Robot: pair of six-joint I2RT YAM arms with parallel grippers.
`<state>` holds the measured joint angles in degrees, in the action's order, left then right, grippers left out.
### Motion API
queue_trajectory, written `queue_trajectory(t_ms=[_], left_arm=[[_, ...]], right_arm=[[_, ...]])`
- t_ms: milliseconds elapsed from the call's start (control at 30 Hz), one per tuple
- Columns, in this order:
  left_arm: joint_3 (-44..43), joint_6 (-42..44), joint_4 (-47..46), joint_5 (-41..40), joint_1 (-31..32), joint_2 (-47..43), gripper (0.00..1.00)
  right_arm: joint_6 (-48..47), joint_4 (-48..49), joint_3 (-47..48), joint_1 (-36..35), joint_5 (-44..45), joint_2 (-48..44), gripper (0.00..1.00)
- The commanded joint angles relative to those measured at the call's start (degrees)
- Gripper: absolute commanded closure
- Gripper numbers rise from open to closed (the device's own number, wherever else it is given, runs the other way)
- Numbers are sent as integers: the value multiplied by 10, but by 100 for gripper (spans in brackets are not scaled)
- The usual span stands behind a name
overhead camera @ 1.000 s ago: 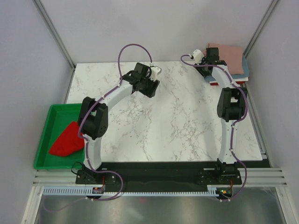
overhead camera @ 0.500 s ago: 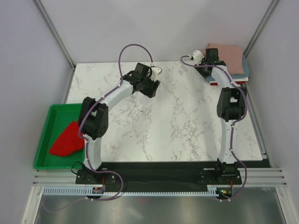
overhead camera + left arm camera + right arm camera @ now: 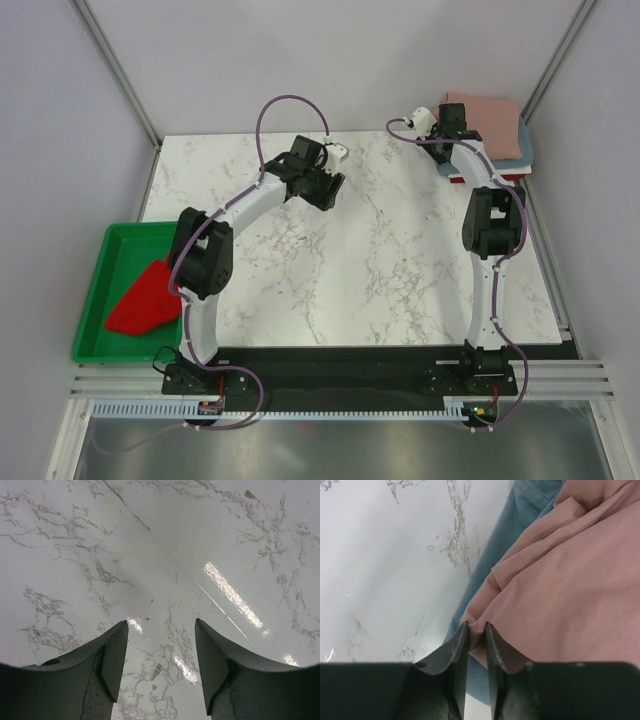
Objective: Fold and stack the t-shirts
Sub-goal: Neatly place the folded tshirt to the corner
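Observation:
The folded dusty-pink t-shirt (image 3: 488,122) lies on top of the grey-blue t-shirt (image 3: 522,152) at the table's far right corner. In the right wrist view the pink cloth (image 3: 570,580) lies over the grey-blue one (image 3: 520,515). My right gripper (image 3: 452,122) (image 3: 476,630) is shut on a fold at the pink shirt's near edge. A red strip (image 3: 462,177) shows under the stack beside the right arm. A bright red t-shirt (image 3: 145,300) lies crumpled in the green tray (image 3: 100,300) at the left. My left gripper (image 3: 322,183) (image 3: 161,652) is open and empty over bare marble.
The white marble table (image 3: 350,260) spans the middle. Grey walls and metal posts close in the back and sides. The green tray sits off the table's left edge.
The left gripper has shifted slightly. The right gripper stays at the pink shirt's edge.

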<state>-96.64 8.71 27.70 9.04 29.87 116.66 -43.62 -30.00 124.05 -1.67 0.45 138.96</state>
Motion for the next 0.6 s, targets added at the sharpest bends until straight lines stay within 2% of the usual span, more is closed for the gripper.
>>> queue_trajectory(t_ms=[0,33,167,567], left_arm=[[-22,19,-14,-9,5,6,37],[-22,19,-14,-9,5,6,37],[-21,21,-14,-10,6,6,36],[-26,19,-17,-9,9,11,36]], right_arm=[[7,6,22,0,11,4,75],[7,6,20,1,11,2,81],[7,6,3,0,7,-21,92],[6,5,-74,1,9,-115,98]])
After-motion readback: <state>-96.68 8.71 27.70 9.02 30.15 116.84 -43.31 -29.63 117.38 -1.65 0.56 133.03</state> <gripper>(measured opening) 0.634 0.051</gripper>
